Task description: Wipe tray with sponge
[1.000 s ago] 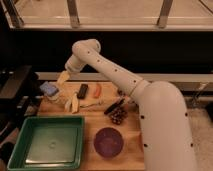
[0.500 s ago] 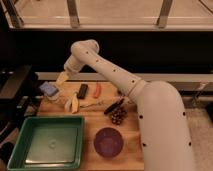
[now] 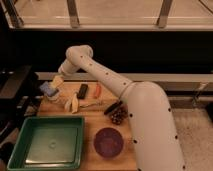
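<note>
The green tray [image 3: 79,146] lies at the front left of the wooden table, with nothing in it. The light-blue sponge [image 3: 47,88] lies at the table's back left, beyond the tray. My gripper [image 3: 57,81] hangs at the end of the white arm, above and to the right of the sponge. I cannot tell whether it touches the sponge.
A purple bowl [image 3: 108,142] stands right of the tray. A black bar [image 3: 82,90], an orange-red piece [image 3: 97,90], yellow pieces [image 3: 72,103] and a dark cluster [image 3: 118,115] lie mid-table. A light grey railing runs behind the table.
My gripper has moved down and to the left, closer to the sponge. Nothing on the table has moved.
</note>
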You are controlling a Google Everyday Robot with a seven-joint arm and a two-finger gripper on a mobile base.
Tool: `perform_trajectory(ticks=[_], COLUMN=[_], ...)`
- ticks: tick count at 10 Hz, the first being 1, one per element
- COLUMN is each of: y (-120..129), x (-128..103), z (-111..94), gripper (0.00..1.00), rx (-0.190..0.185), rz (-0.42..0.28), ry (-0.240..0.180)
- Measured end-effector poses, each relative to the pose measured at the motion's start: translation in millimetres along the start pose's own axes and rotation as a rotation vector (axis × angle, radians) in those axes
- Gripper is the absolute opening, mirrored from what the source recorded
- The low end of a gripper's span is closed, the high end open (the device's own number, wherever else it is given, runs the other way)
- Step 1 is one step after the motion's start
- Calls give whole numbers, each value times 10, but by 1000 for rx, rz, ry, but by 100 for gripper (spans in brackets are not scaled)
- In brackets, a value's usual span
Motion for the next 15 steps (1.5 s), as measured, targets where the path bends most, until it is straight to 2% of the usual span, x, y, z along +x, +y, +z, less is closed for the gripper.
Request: perform_trajectory(ticks=[1,6,7,8,14,15], y=[-35,-65,-61,-49,-69,-67], x=[-3,-212,-260,-289,-276,-267], z=[146,514,546,539,530,520], gripper=[80,80,79,73,12,5], rx=[22,94,98,100,106,105], rz=[-4,28,39,49,54,53], ry=[-2,-33,-40,-44,-44,-42])
